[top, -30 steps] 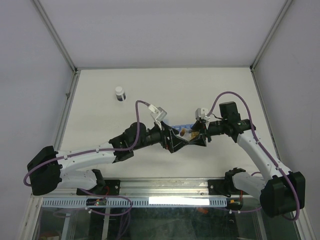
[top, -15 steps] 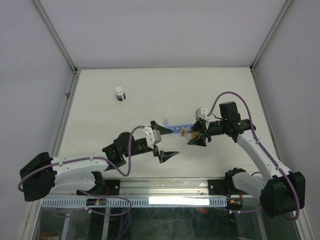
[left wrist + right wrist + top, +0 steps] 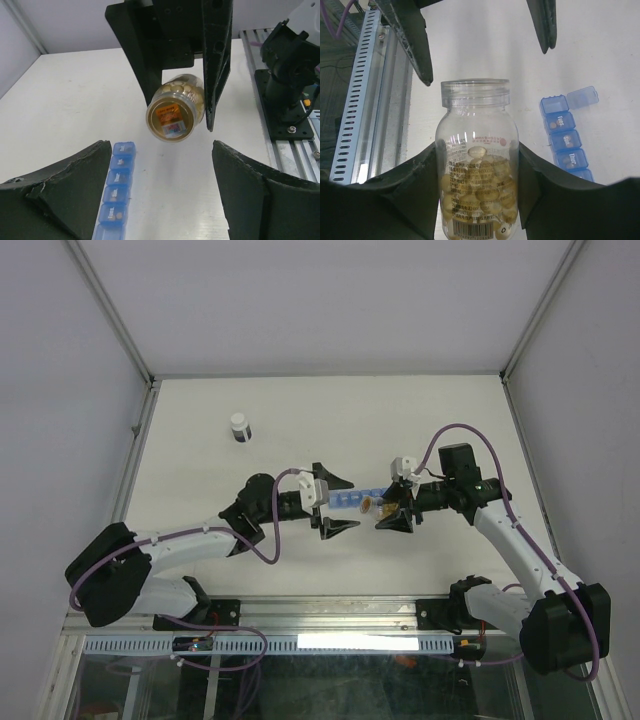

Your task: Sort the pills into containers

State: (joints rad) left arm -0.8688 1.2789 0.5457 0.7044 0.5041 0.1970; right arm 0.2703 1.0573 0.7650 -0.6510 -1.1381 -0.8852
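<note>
Right claw [image 3: 390, 506] is clamped on a clear capped bottle [image 3: 374, 505], one finger on each side of the body, holding it off the worktop [image 3: 200, 410] and tipped over, mouth toward the left arm. In the right wrist view the bottle [image 3: 476, 165] fills the gap between the fingers [image 3: 395, 200] and the pills [image 3: 477, 195] are a pale amber heap in the end nearest the camera, neck end clear. In the left wrist view the bottle [image 3: 175, 107] shows a round end-on face with an orange label patch, the right arm's black fingers flanking it. Left claw [image 3: 345, 503] has its jaws wide apart, just short of the bottle, tips to either side of the organiser strip [image 3: 350, 498]. The strip is translucent blue, flat on the worktop mid-table, running between the two claws. From the left wrist the strip [image 3: 117, 195] sits close along one finger [image 3: 60, 190], not centred in the gap, and one compartment holds a small brown piece [image 3: 119, 216]. From the right wrist the strip [image 3: 565, 135] is beside and below the bottle, the far end lid [image 3: 582, 96] flipped open sideways, day labels readable on the next lids, small brown bits under two of them. White-capped vial [image 3: 240, 427] stands upright far left, well apart from everything else.
</note>
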